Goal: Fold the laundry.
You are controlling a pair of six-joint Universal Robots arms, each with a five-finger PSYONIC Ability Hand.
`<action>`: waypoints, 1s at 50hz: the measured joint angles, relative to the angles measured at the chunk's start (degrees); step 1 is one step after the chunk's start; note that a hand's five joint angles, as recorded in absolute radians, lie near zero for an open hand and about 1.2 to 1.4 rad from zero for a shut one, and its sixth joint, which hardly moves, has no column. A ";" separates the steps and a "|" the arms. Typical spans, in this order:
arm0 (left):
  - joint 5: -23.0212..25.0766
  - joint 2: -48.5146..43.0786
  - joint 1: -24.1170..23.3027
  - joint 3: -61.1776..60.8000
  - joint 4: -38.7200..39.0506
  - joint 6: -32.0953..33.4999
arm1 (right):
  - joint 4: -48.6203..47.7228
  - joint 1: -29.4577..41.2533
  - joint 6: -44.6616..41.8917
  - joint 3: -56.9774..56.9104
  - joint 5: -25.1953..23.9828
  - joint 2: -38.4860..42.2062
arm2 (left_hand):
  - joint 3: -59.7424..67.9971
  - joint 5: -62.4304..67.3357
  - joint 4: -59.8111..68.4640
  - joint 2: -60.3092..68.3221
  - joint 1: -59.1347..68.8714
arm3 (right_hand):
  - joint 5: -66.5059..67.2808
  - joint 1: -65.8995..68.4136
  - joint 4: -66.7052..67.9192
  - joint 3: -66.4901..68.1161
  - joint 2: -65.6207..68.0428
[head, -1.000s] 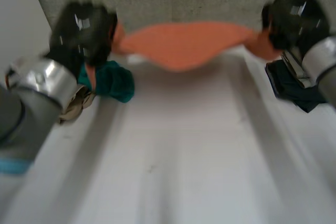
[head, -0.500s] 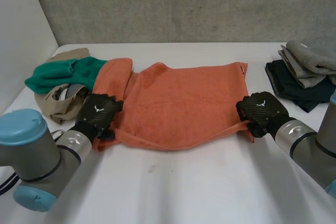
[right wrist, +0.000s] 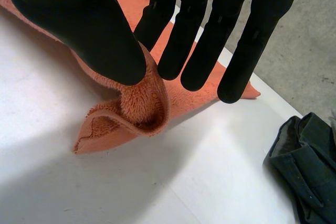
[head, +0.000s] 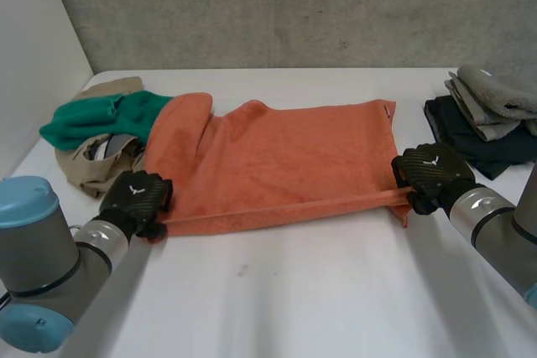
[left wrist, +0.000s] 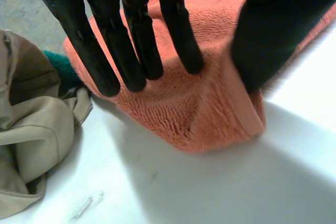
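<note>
- We see the orange towel [head: 285,161] spread flat on the white surface [head: 294,299], with its near edge pulled into a taut line between the two hands.
- The left hand [head: 138,197] is at the towel's near left corner. Its fingers [left wrist: 143,30] lie straight on top of the cloth and the thumb presses from the other side, so the folded corner is pinched between them.
- The towel corner bulges out just past the left fingertips, touching the surface.
- The right hand [head: 430,172] is at the near right corner. Its straight fingers [right wrist: 210,40] and thumb nip a curled lip of the towel, and a small flap hangs below the thumb onto the surface.
- The rest of the towel runs away from both sets of fingers, with a rumpled hump at the far left corner.
- A beige garment [head: 92,165] is bunched just beside the left fingers, on the side away from the thumb, with a green cloth [head: 92,119] heaped beyond it, touching the towel's hump.
- Dark folded clothes [head: 474,140] sit near the right fingers, apart from the towel, with a grey folded cloth [head: 499,90] stacked on top.
</note>
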 measured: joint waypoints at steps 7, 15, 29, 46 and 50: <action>0.05 1.78 1.09 -0.02 0.48 0.47 | 0.04 0.07 0.08 0.00 0.02 0.00 | 16.26 14.71 16.57 15.79 13.24 | 0.00 0.00 0.00 0.00 0.00; 0.00 6.36 1.00 -0.20 0.47 -0.03 | 3.08 -0.43 3.59 -1.84 0.01 -0.13 | 16.26 15.16 16.72 15.80 13.24 | -36.91 -32.36 -36.09 -35.59 -35.69; 0.09 9.56 0.32 1.65 -0.23 -0.46 | 24.90 -8.64 15.56 -12.33 -2.12 0.52 | 16.26 15.16 16.73 15.80 13.24 | -43.51 -37.23 -42.60 -41.53 -41.13; 0.00 11.32 -0.48 3.57 -0.20 -0.53 | 17.32 -7.17 39.40 -14.37 -5.28 11.59 | 16.27 15.16 16.74 15.80 13.24 | -42.68 -37.21 -42.38 -41.42 -40.98; -0.02 12.04 -0.40 3.63 -0.18 -0.54 | 16.53 -4.62 40.30 -17.21 -3.88 15.30 | 16.27 15.16 16.75 15.80 13.24 | -27.22 -22.16 -27.57 -27.11 -26.12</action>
